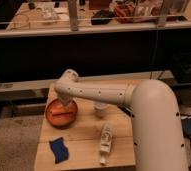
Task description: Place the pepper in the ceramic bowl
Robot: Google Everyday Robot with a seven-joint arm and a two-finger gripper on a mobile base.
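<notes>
The red-orange ceramic bowl (pixel 53 116) sits at the left rear of the small wooden table (pixel 84 150). A long, narrow, bright orange pepper (pixel 62 114) lies across the inside of the bowl. My white arm reaches from the right across the table. My gripper (pixel 65 103) hangs down from the wrist, right over the bowl's far rim and just above the pepper. The wrist hides only a small part of the pepper.
A small white cup (pixel 101 109) stands right of the bowl, under my forearm. A white bottle (pixel 105 143) lies near the table's front middle. A blue cloth (pixel 59 150) lies at the front left. Dark shelving and a rail stand behind the table.
</notes>
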